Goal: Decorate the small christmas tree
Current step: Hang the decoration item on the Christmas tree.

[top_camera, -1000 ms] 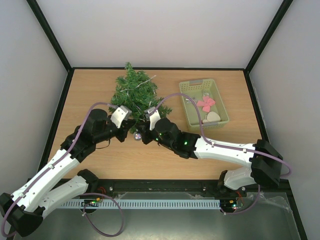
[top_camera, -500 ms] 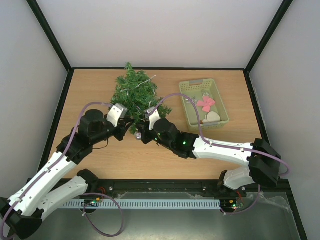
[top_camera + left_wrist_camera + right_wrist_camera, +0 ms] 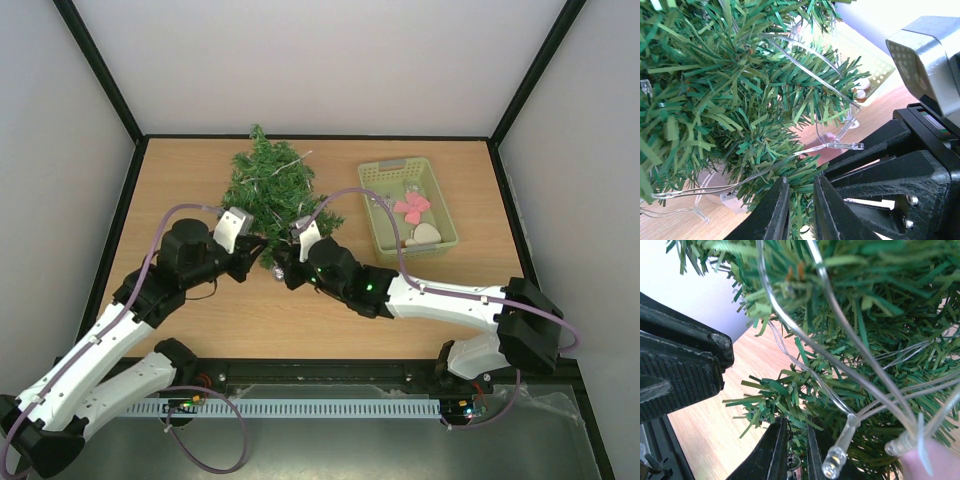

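Top view: both grippers are at the near branches of the small christmas tree (image 3: 270,185). On the wrist views the left end effector (image 3: 799,210) and right end effector (image 3: 796,454) are cut off at the lower edge; I cannot tell whether either pinches anything. In the basket (image 3: 395,166), a pink ornament and a cream heart. Right wrist corner: pink blur (image 3: 927,465), unidentified.

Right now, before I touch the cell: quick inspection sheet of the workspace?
Surface: light wooden table top, nothing spilled.
Job's things: small dark green bristly christmas tree lying tip toward the back wall, clear light string in its branches; pale green plastic basket on its right holds a pink ornament and a cream heart.
Clutter: nothing seen.
Grippers: left gripper at the tree's near branches, fingers nearly together, grip unclear; right gripper beside it, fingers shut among needles.
Cables: purple cables loop over both arms.
Surroundings: plain white walls, black frame.
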Robot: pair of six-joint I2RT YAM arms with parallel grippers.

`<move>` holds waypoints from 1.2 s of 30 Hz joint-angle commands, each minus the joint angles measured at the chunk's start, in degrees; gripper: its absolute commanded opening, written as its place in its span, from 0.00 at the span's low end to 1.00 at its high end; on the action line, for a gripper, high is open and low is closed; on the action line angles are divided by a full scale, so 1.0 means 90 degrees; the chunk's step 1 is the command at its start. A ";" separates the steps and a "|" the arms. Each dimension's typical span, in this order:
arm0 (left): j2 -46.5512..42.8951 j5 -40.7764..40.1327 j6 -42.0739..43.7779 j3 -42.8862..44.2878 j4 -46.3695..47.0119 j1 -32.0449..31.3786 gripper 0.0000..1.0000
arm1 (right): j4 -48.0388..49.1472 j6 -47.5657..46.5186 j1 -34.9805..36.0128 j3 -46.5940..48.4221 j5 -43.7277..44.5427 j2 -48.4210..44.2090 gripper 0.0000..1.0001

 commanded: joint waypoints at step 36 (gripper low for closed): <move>-0.0629 -0.1113 -0.0250 0.0597 -0.0396 0.0015 0.68 | -0.2443 -0.0321 -0.0165 -0.0090 0.1033 -0.2495 0.76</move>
